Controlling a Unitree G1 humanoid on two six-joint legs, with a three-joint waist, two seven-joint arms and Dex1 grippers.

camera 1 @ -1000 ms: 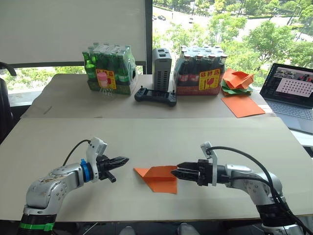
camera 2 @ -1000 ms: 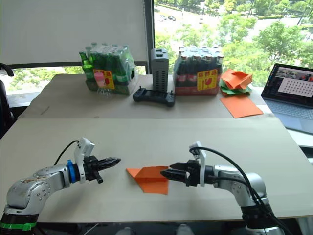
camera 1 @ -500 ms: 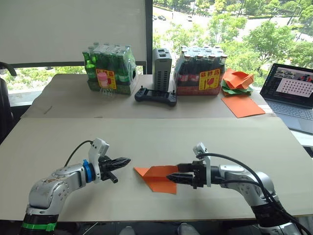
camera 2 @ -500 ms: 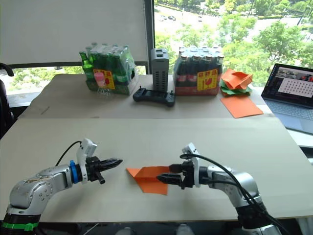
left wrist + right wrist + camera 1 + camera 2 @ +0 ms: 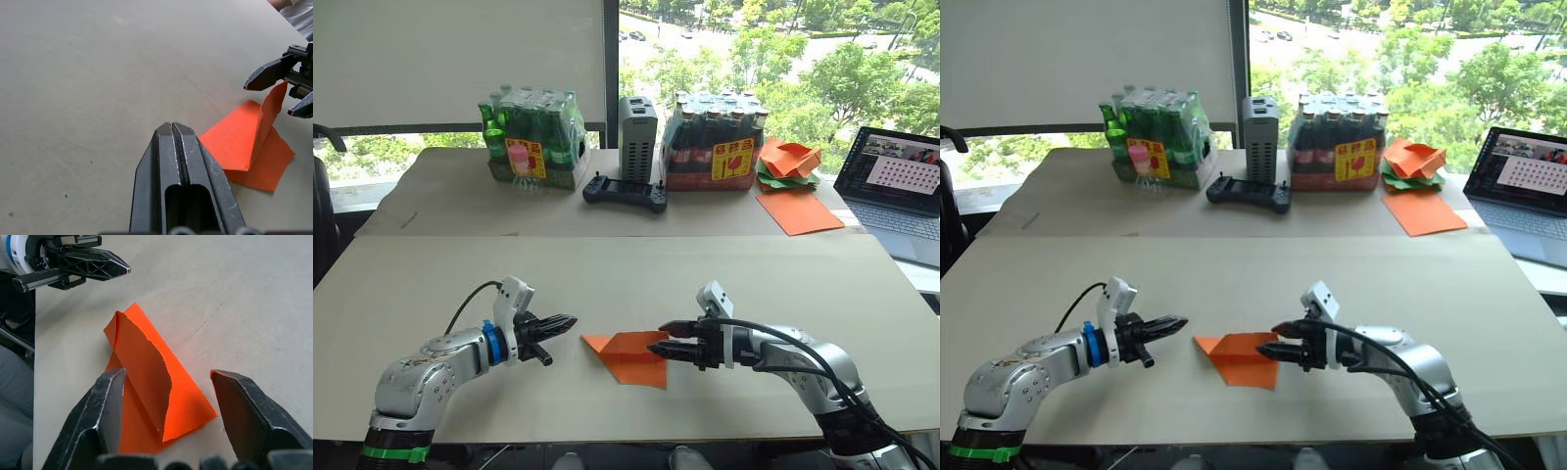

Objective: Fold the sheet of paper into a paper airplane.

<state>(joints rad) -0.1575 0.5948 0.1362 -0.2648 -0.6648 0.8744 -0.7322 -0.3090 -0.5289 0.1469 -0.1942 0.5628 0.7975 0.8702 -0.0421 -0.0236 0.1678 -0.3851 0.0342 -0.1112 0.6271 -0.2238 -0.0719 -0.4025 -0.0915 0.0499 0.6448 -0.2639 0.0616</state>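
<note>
1 raised flap on the bright-orange folded sheet of paper (image 5: 146,396) sits between the right gripper's (image 5: 168,399) parted black fingers, so a crooked pinch could tear it while the shut left gripper (image 5: 563,323) hangs just beside the nose.

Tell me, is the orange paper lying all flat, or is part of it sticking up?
Partly up. The sheet of paper is folded to a point, and one flap stands up off the table between the right gripper's open fingers.

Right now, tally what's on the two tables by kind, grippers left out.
Folded orange sheet of paper: 1
Flat orange sheet: 1
Heap of crumpled papers: 1
Bottle packs: 2
Handheld controller: 1
Grey box: 1
Laptop: 1
Small pink-and-clear item: 1
Total: 9
</note>
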